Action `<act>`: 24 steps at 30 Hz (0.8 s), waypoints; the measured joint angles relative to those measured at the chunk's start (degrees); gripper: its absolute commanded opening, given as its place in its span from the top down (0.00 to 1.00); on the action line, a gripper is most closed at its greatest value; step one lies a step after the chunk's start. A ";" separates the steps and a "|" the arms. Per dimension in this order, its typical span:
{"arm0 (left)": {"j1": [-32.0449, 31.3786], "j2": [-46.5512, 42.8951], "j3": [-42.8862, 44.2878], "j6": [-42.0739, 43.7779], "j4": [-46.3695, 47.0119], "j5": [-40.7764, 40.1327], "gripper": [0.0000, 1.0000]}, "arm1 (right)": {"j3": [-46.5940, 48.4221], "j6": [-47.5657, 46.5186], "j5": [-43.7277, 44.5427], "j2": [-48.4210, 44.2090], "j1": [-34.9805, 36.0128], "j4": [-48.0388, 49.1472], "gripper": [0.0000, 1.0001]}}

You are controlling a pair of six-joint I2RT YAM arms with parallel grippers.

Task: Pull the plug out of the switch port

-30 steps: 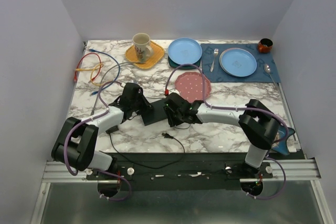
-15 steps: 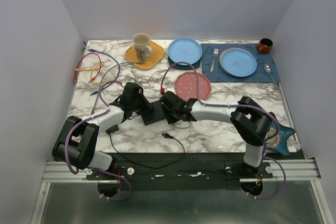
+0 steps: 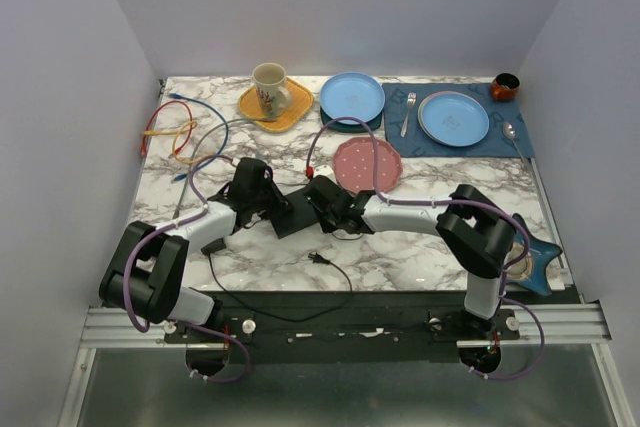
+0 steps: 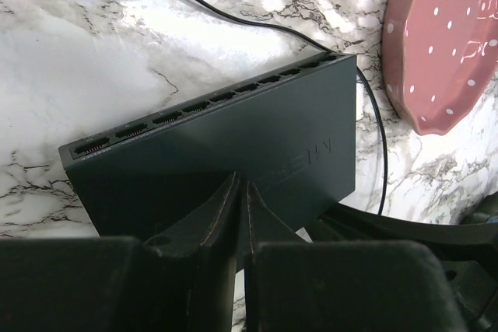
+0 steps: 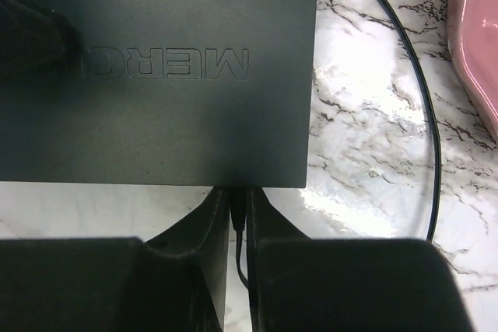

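2 arms are meeting at the ctr of the marble table [image 3: 430, 247], where the switch [image 3: 292, 217] is lying flat, just near-left of the pink dotted plate [image 3: 367, 163]. Working the rig remotely, I'm seeing the left gripper [image 4: 240, 211] w/ its fingers pinched together, no gap btwn them, tips resting on the switch's top face near its middle. In that view 1 row of sockets is running along the far edge. The right gripper [image 5: 236, 219] is sitting at the opposite edge, fingers narrow and clamping the small black plug [image 5: 235, 206] btwn them. The plug's tip is meeting the switch edge; I can't tell how deep it's sitting. A thin black cable [image 5: 426, 114] is curving over the marble beside the switch, btwn it and the plate.
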 measured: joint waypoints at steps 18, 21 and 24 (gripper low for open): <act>-11.45 -7.93 -8.55 -5.55 7.23 0.92 0.91 | -2.91 2.10 0.24 -1.40 -0.02 3.54 0.99; -12.07 -4.98 -8.59 -6.49 9.14 0.76 0.91 | -3.30 2.40 0.17 -1.66 -0.02 3.87 0.99; -12.13 -2.01 -8.85 -7.21 10.01 0.22 0.92 | -3.67 2.62 -0.11 -2.01 -0.02 3.91 0.99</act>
